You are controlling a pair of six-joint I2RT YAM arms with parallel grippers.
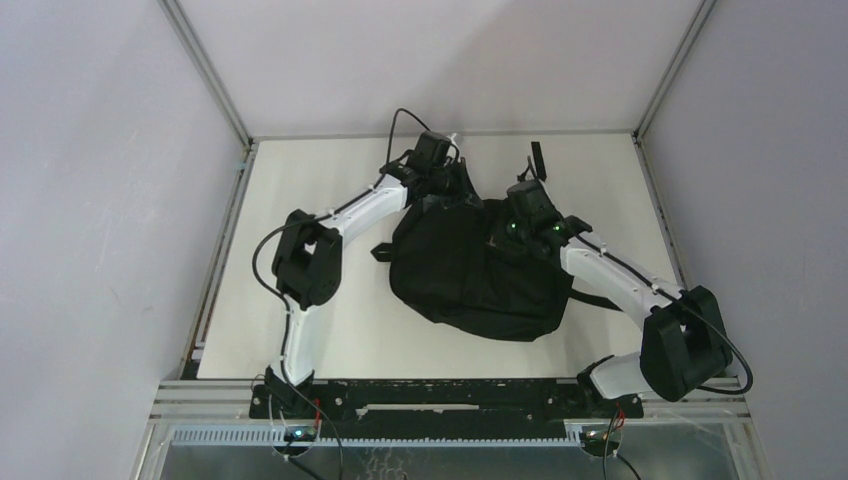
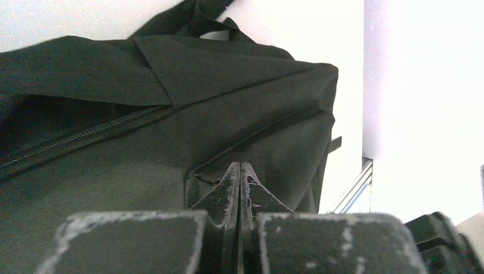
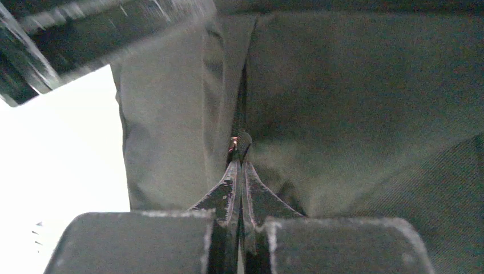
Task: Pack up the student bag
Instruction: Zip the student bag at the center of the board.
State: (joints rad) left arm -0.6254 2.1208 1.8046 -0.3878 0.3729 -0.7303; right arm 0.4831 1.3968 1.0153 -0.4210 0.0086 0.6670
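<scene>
I see backpack (image 1: pixel 470 275) mid-frame on bench (image 1: pixel 300 180) | left pincer (image 2: pixel 240 166) closed tight, tips on its fabric | right pincer (image 3: pixel 240 145) closed tight at a seam

student bag (image 1: pixel 460 270) = big floppy black fabric backpack, slumped in a crumpled heap approx mid tabletop (image 1: pixel 300 210), zip showing on 1 side.

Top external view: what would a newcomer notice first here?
The large floppy black fabric backpack slumped at the middle of the pale table dominates. The left gripper meets its far edge and the right gripper its right side, both with fingers shut against the fabric.
</scene>
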